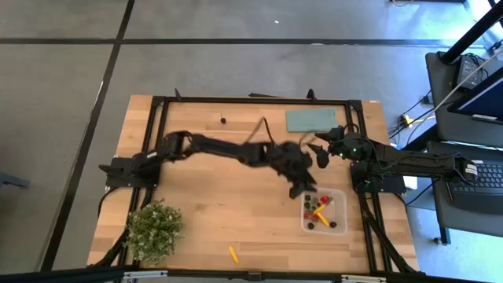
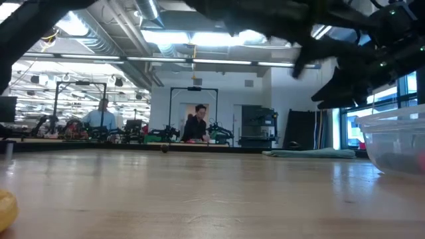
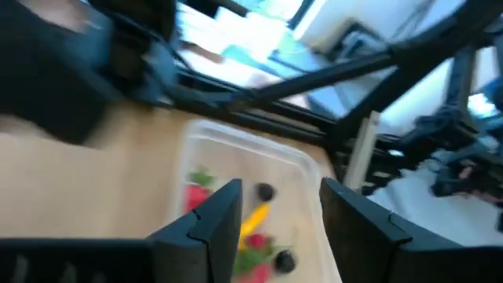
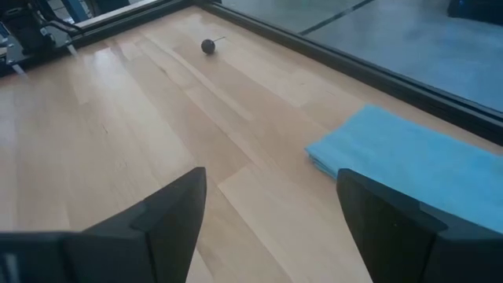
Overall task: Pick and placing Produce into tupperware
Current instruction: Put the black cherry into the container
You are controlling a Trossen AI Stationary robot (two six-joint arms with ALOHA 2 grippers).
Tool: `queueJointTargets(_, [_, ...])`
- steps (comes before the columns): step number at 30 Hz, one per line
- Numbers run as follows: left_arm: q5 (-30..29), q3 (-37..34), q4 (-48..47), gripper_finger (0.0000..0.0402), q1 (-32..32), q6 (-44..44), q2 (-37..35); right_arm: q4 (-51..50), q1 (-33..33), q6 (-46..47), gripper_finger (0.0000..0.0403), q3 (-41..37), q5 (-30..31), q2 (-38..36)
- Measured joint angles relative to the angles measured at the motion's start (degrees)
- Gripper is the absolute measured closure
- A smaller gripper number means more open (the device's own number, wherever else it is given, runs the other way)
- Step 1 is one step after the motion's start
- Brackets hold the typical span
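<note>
— Clear plastic is what matters: the tupperware [image 1: 324,211] sits at about four o'clock on the table [image 1: 212,204], and the left gripper [image 1: 305,185] hangs just off its ten o'clock corner, fingers apart with nothing between them in the left wrist view.

— And the produce?

— Mostly inside already: red berries, dark round ones and an orange stick [image 3: 253,218] lie on the box floor. Two pieces are still out. A carrot stick [image 1: 233,254] lies near the six o'clock edge, its long axis running roughly eleven to five. A dark round piece [image 1: 223,120] sits up near twelve o'clock.

— Which arm is nearer each?

— My guess is the left for the stick, lying at about seven o'clock from its gripper. The right gripper [image 1: 321,152] waits wide open beside the teal slab [image 1: 311,119], facing the dark piece.

— Anything unclear?

— The left wrist view is smeared, so counting pieces is unsafe. In the low view the box is cut off at the edge and only a yellow blur shows in the corner.
</note>
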Motion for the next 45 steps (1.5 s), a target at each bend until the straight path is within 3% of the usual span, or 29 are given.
queueJointTargets(2, [-3.35, 0.00, -5.68, 0.0244, 1.32, 3.87, -3.75, -0.46, 0.00, 0.01, 0.0116, 0.00, 0.00, 0.00])
queueJointTargets(8, [-21.30, 0.04, -30.02, 0.0267, 5.25, 9.60, -15.73, -1.42, 0.00, 0.04, 0.0116, 0.00, 0.00, 0.01])
queueJointTargets(16, [-41.04, 0.04, -59.66, 0.0296, 12.08, -0.73, -26.18, -1.07, 0.00, 0.09, 0.0116, 0.00, 0.00, 0.01])
queueJointTargets(20, [-40.13, 0.02, -65.12, 0.0307, 17.20, -3.74, -27.93, -0.61, 0.00, 0.08, 0.0116, 0.00, 0.00, 0.01])
queueJointTargets(28, [-37.33, -0.04, -66.05, 0.0325, 28.87, -6.77, -25.71, 0.35, 0.00, 0.04, 0.0116, 0.00, 0.01, -0.01])
queueJointTargets(37, [-36.52, -0.04, -62.75, 0.0343, 34.38, -0.90, -20.86, 0.41, 0.00, -0.16, 0.0116, 0.00, 0.02, -0.01])
queueJointTargets(41, [-36.28, -0.04, -63.00, 0.0322, 35.03, -0.71, -18.42, 0.40, 0.00, -0.26, 0.0116, 0.00, 0.02, -0.01])
queueJointTargets(45, [-34.18, -0.04, -63.46, 0.0269, 35.03, -2.72, -15.87, 0.40, 0.00, -0.39, 0.0116, 0.00, 0.02, -0.01])
